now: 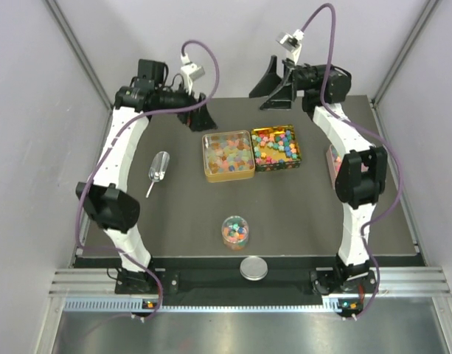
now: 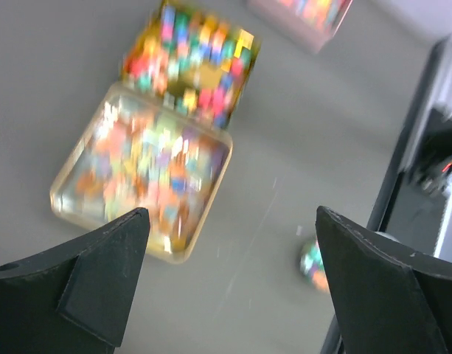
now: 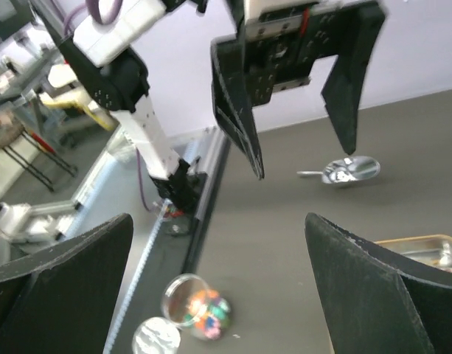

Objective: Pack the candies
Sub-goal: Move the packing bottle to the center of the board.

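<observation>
The candies fill two gold tins at mid-table: pale translucent ones under a clear lid in the left tin (image 1: 227, 155) (image 2: 141, 173), bright ones in the open right tin (image 1: 276, 147) (image 2: 192, 63). More candies sit in a small clear jar (image 1: 235, 231) (image 3: 202, 307) (image 2: 314, 265) near the front edge. My left gripper (image 1: 200, 116) (image 2: 231, 221) (image 3: 305, 161) hangs open and empty above the table, back left of the tins. My right gripper (image 1: 273, 87) (image 3: 218, 221) is raised behind the bright tin, open and empty.
A round silver lid (image 1: 253, 268) (image 3: 155, 336) lies on the front rail below the jar. A metal scoop (image 1: 158, 168) (image 3: 347, 169) rests at the left. A pink box of candies (image 1: 332, 158) (image 2: 307, 11) sits behind the right arm.
</observation>
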Tool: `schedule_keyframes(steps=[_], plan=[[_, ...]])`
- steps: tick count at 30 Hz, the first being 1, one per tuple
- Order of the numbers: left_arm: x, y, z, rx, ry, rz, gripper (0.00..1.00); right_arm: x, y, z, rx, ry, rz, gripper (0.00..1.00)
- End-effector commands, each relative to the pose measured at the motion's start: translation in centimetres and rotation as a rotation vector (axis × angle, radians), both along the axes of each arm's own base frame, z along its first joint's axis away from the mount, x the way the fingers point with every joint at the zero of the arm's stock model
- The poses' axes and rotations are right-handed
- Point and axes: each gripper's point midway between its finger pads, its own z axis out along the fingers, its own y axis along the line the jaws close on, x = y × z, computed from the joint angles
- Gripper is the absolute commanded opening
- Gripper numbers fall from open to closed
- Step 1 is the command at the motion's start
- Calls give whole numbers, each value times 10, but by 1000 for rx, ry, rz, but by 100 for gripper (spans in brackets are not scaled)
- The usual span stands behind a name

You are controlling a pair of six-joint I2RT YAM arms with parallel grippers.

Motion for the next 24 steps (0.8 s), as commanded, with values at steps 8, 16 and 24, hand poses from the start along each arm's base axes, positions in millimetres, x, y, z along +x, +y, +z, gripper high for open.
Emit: schedule_keyframes(steps=[8,16,24], plan=[[73,-18,63,36,-272,162,99,12,7,9,69,-711,28,100],[72,22,27,370,-331,287,99,62,12,-33,145,-1031,16,100],[53,52,2,464,-282,405,99,92,15,-69,153,-1066,11,100]])
